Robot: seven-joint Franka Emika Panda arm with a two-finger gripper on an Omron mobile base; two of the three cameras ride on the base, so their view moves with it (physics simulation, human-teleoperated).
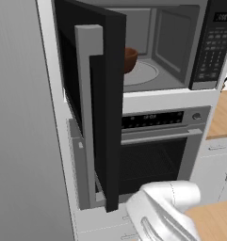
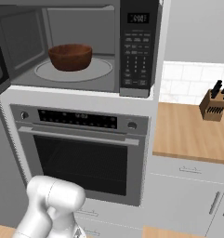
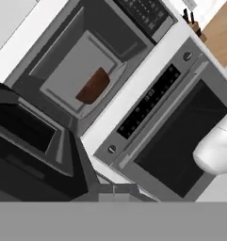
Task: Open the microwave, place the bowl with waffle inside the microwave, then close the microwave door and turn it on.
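We found the bowl (image 2: 70, 56) already sitting on the round turntable (image 2: 100, 69) inside the microwave (image 2: 137, 46), with the microwave door (image 1: 92, 113) swung wide open toward the robot. The next thing to handle was that door, which we judged a stiff, hinged panel, light enough to swing under a steady push and in no way fragile apart from its glass window. Its tall grey bar handle (image 1: 86, 94) looked like the best purchase, though a flat push on the door's outer face near the free edge would also serve. The bowl we judged rigid and light, liable to slide on the smooth turntable if the door were slammed. The hand was closed, fingers together, holding nothing, and seemed to touch nothing, back from the microwave at about its height.
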